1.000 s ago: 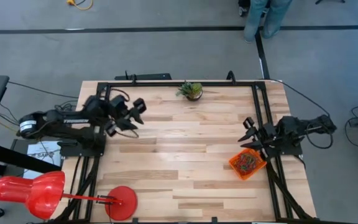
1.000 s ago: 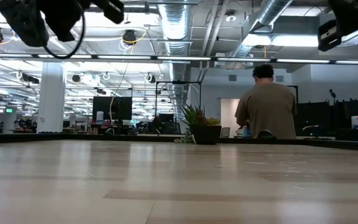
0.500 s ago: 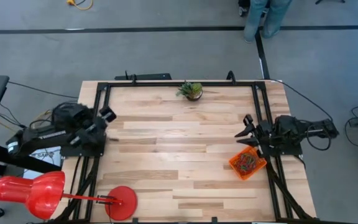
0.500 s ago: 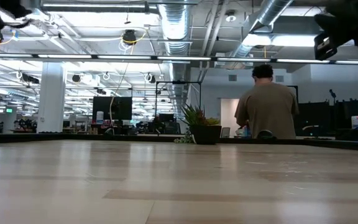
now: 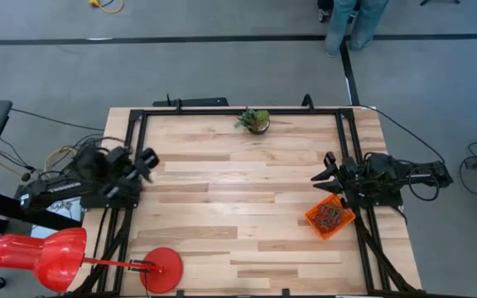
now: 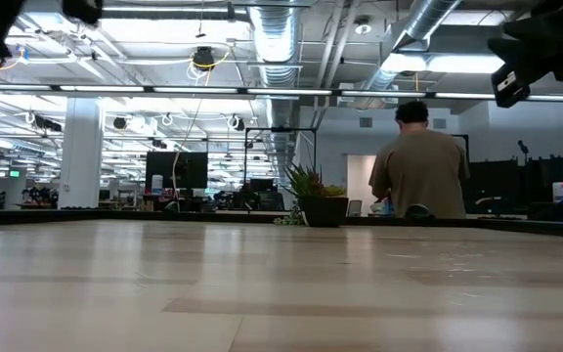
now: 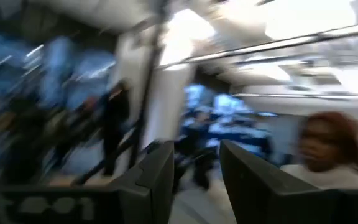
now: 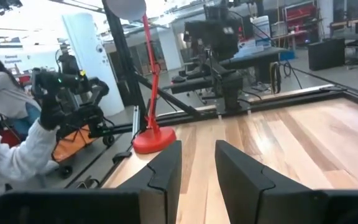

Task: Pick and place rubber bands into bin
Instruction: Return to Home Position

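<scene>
Rubber bands [image 5: 330, 216] lie heaped in the orange bin [image 5: 310, 215] near the right edge of the tabletop [image 5: 238, 207]. Just beside it the right hand [image 5: 320, 167] hangs raised and empty, fingers narrowly parted. The left hand [image 5: 147, 159], likewise empty and narrowly parted, sits at the left edge. Homing well likely means lifting clear of the bin before folding back, so nothing snags. A second ago the left hand reached farther over the boards; the right has barely shifted.
</scene>
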